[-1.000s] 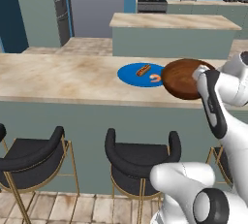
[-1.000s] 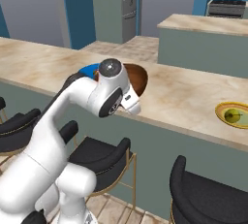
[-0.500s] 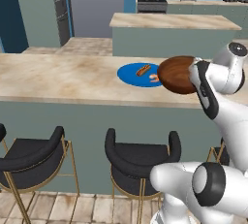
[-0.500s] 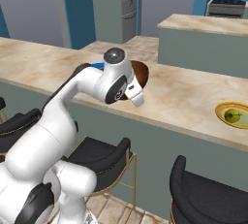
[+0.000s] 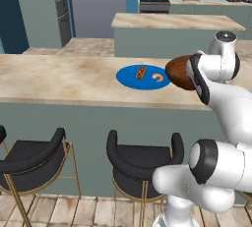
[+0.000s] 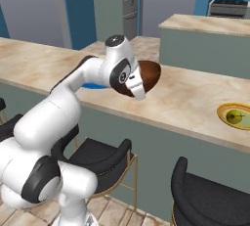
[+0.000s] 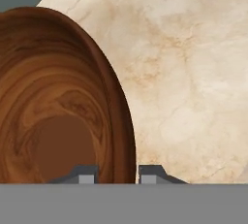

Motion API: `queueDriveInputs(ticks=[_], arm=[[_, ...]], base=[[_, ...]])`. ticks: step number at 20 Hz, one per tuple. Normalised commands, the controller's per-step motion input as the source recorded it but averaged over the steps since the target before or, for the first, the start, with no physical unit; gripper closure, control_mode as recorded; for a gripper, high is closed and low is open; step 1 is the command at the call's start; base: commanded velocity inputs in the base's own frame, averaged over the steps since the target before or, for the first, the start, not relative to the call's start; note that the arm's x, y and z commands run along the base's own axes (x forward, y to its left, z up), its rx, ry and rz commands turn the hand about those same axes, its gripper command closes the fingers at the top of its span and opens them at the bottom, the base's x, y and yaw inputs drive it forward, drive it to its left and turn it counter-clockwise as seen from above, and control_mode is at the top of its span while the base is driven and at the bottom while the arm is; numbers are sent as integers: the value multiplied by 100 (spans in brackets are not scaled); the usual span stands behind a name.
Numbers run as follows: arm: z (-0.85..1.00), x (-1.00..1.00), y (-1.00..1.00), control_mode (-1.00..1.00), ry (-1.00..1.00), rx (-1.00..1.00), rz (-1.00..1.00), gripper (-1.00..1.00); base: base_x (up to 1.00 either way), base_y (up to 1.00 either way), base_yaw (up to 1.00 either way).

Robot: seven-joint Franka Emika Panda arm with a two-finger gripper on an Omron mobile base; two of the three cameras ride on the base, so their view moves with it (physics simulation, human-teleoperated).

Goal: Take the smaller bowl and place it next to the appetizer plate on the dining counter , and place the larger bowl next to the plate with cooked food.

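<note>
grip: the gripper (image 7: 114, 173) has one fingertip inside the larger bowl (image 7: 58, 102) and one outside, pinching its rim wall; the jaws look closed on the wood.
bowl position: the larger bowl (image 5: 181, 72) is held off the dining counter (image 5: 59, 81), tipped on its side, just beside the right edge of the plate with cooked food (image 5: 144, 77).
slip risk: the hold is a narrow pinch on one spot of a wide, glossy rim, so the bowl could swing or slide out if the wrist turns fast.
landing risk: tilted like this, it could come down on its edge and roll, or settle onto the blue plate and nudge the sausage and shrimp, unless it is levelled before release.
edge risk: in the right base view the larger bowl (image 6: 144, 77) hangs near the stool side of the counter; released too far out, it could drop off.
other plate: the appetizer plate (image 6: 236, 116) sits well apart, cut by the frame edge.
hidden: the arm covers part of the bowl; the gap between bowl and counter is hard to judge.
</note>
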Motion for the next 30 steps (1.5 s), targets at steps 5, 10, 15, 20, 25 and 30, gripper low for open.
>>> queueDriveInputs(ticks=[5,10,15,20,25,30], arm=[[-14,8,-25,-100,0,0,-29,100],[-11,22,6,-100,0,0,-24,100],[-23,27,23,-100,0,0,-19,100],[-7,2,6,-100,-2,0,-15,-100],[1,-28,8,-100,-13,0,-9,-100],[15,-47,37,-100,-13,-2,-6,-100]], base=[[0,0,0],[0,0,0],[0,0,0],[0,0,0],[0,0,0],[0,0,0]])
